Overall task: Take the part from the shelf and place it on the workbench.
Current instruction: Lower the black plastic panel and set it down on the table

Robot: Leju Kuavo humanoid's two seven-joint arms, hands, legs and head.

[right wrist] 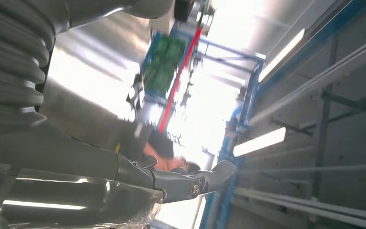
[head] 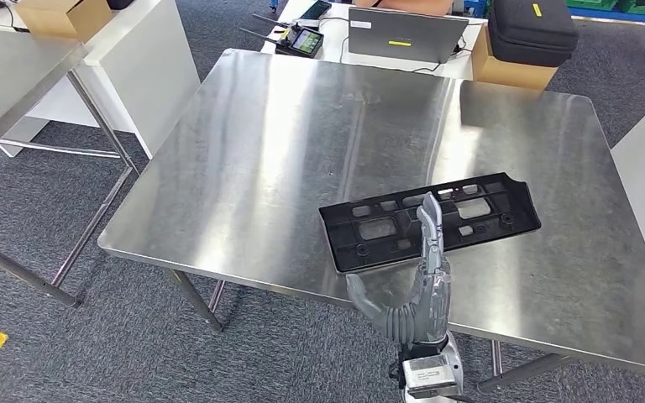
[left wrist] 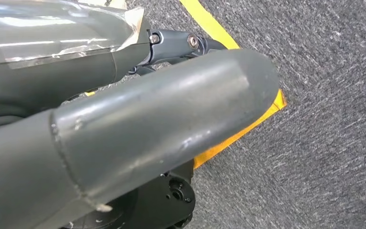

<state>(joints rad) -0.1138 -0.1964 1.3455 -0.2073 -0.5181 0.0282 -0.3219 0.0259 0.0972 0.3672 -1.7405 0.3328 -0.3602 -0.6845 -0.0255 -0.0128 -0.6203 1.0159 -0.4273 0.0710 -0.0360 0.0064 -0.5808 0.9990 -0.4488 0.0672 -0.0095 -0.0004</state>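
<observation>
Right hand [head: 424, 281] reaches up over the near edge of the bench [head: 260, 143], its fingers [head: 430, 220] stretched straight and apart, lying over the near long edge of the part [head: 479, 217] — nothing is gripped. Whether the fingertips actually touch the plastic or sit just above it, I cannot tell. The thumb [head: 363, 295] sticks out toward the left, off the part. In the right wrist view the same hand [right wrist: 124, 171] shows extended fingers with nothing between them.

Largest thing in view is the steel bench, a wide square top on thin legs, standing on grey carpet [head: 34, 336]. On it, toward the near right, lies the part: a long black plastic plate with cut-outs, flat on the steel, slightly skewed, its right end farther away than its left.

Beyond the bench, a white table carries a grey laptop [head: 407, 34], a black case [head: 531, 27] on a cardboard box [head: 508, 69] and a small handheld controller [head: 301, 39].

The left hand [left wrist: 124, 133] hangs over carpet and a yellow floor marking [left wrist: 219, 38] — its fingers' state cannot be made out.
</observation>
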